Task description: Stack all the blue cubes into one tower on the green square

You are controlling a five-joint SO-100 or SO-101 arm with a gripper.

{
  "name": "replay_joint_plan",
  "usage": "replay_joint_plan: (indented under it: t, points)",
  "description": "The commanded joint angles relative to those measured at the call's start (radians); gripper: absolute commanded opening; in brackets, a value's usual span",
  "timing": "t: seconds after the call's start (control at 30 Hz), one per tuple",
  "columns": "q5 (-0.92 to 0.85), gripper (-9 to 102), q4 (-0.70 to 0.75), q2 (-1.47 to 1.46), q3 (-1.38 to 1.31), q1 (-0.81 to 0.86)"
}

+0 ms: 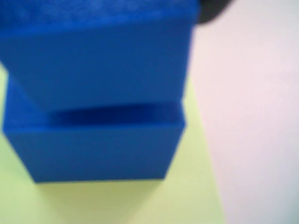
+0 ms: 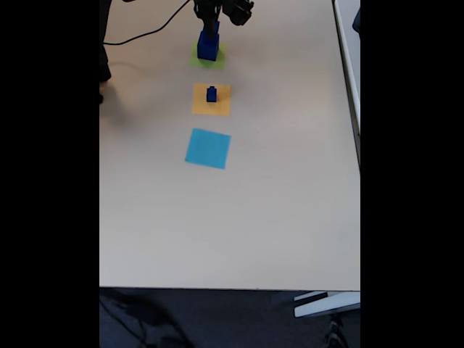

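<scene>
The pale table (image 2: 275,181) is taking up most of the fixed view, with three paper squares lying in a line down its middle. The light-blue square (image 2: 208,148) is sitting nearest the camera, the orange square (image 2: 221,101) beyond it, and the green square (image 2: 215,59) farthest back. On the green square a tower (image 2: 207,47) of blue cubes is standing; the wrist view is showing, blurred, a larger cube (image 1: 98,154) below and another cube (image 1: 93,60) resting on it. A small blue cube (image 2: 212,93) is sitting on the orange square. The gripper (image 2: 210,22) is hanging right over the tower; whether it is clenched or released cannot be told.
</scene>
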Motion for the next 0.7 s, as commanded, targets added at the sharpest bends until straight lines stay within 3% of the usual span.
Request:
replay_joint_plan:
  t: [0.0,0.67]
  points:
    - [0.003,0,0.003,0.025,-0.023,-0.002]
    - [-0.018,1,-0.003,0.046,0.029,0.025]
